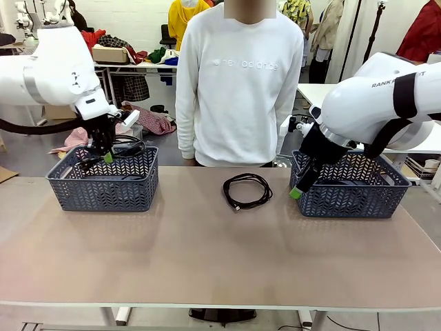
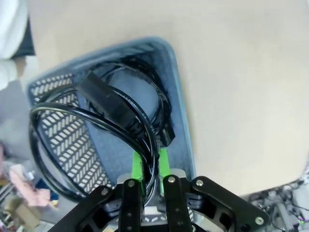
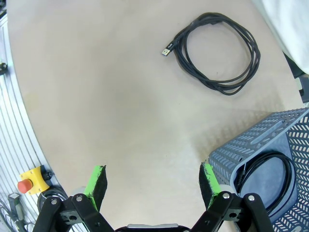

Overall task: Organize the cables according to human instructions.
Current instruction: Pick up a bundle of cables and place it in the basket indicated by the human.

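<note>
Left gripper (image 2: 150,163) fingers clamped on coiled cable (image 2: 48,110) over left basket (image 1: 103,187). Right gripper (image 3: 152,180) fingers apart beside right basket (image 1: 358,198). Loose cable (image 3: 215,17) on counter (image 1: 207,262) between baskets.

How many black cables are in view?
4 cables: one on the table, one gripped by the left hand above the left basket, one inside that basket, one in the right basket. More may be hidden.
</note>
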`<move>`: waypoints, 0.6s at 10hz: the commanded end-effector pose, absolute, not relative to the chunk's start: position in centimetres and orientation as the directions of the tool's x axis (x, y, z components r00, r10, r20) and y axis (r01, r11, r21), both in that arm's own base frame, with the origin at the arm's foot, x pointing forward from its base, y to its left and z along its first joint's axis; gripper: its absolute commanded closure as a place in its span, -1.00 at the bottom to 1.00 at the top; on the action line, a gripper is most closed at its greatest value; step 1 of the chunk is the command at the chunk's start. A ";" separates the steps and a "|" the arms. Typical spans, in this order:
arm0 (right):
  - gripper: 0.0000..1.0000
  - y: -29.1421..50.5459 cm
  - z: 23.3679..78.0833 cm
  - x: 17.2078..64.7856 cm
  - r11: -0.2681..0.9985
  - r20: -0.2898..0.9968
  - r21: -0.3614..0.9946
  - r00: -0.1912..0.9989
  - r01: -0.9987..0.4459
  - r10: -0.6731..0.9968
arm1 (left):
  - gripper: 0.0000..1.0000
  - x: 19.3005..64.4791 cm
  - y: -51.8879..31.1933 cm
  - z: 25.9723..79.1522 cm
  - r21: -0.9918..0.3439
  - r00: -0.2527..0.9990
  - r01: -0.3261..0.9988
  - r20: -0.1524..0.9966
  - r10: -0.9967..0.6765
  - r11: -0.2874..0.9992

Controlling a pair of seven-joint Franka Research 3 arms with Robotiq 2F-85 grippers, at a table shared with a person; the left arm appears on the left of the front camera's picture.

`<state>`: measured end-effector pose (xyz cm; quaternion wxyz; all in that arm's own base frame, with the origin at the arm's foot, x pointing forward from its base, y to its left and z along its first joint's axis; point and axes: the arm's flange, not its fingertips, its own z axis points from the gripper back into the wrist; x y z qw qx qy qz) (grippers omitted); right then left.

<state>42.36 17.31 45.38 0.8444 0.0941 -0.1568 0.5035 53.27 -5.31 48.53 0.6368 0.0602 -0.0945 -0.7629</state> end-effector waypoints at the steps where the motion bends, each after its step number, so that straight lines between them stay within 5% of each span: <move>1: -1.00 17.4 45.4 42.3 0.482 0.361 0.002 0.450 -0.876 0.817 | 0.70 53.1 -4.1 47.7 0.259 -0.177 0.953 0.056 -0.983 -0.157; 6: -1.00 17.4 45.4 42.3 0.482 0.361 0.002 0.450 -0.876 0.817 | 0.70 55.0 -3.1 45.9 0.240 -0.152 0.961 0.048 -0.987 -0.136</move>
